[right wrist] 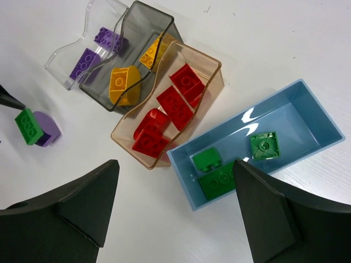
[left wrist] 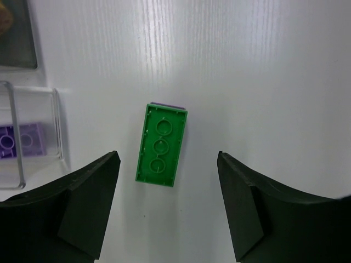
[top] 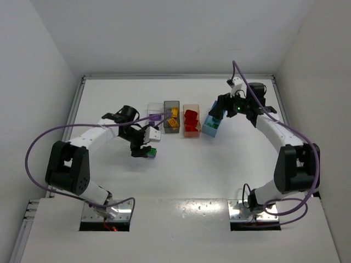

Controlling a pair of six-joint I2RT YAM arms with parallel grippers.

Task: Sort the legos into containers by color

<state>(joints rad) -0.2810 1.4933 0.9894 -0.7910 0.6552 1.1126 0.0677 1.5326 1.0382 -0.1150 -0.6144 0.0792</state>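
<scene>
A green lego lies underside up on the table, half on top of a purple lego. My left gripper is open and empty just above it, one finger on each side; in the top view the gripper is beside the green lego. Four containers stand in a row: clear with purple legos, smoky grey with yellow-orange legos, tan with red legos, light blue with green legos. My right gripper is open and empty above the light blue container.
The containers sit side by side, touching, at the middle back of the white table. The clear container's corner is just left of the green lego in the left wrist view. White walls enclose the table on three sides.
</scene>
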